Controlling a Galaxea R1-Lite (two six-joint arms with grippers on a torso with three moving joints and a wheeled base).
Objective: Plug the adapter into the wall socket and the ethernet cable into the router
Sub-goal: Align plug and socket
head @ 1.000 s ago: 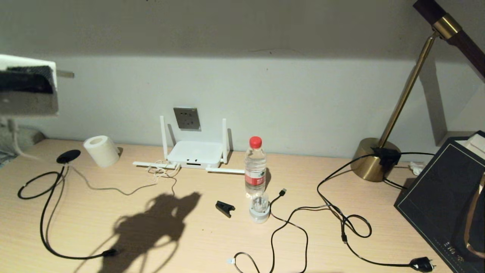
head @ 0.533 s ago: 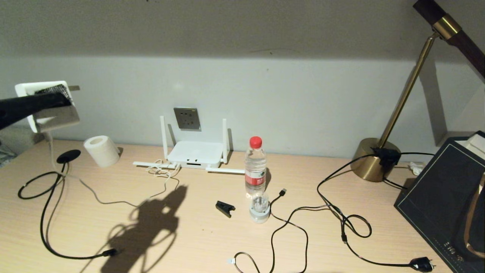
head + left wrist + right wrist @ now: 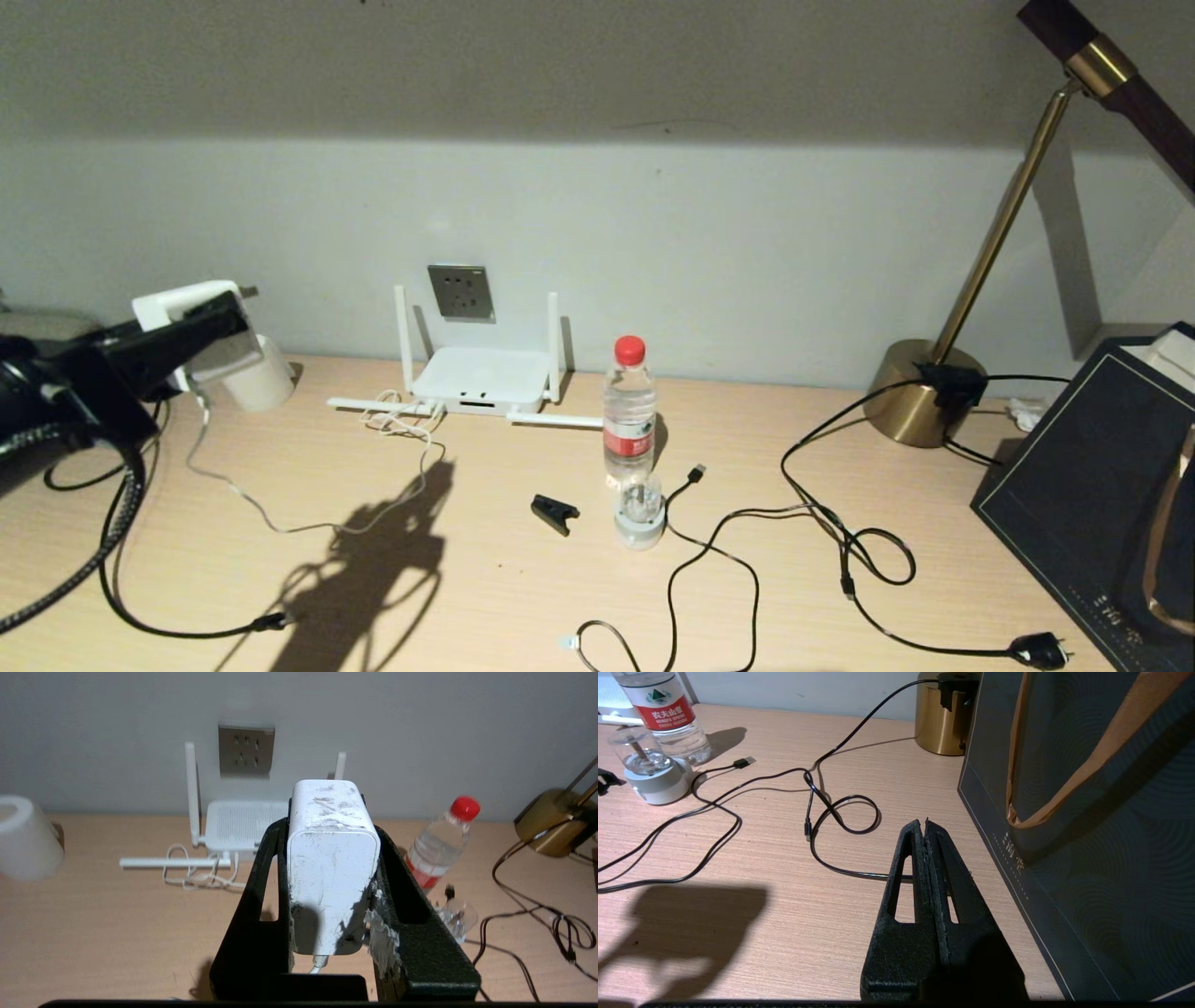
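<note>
Standing on either side of one router are two upright antennas.

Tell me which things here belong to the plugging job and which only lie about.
Job:
adapter, held in left tool
socket
router
ethernet cable

Lying about:
bottle
paper roll
lamp
USB cable
bag
black clip
</note>
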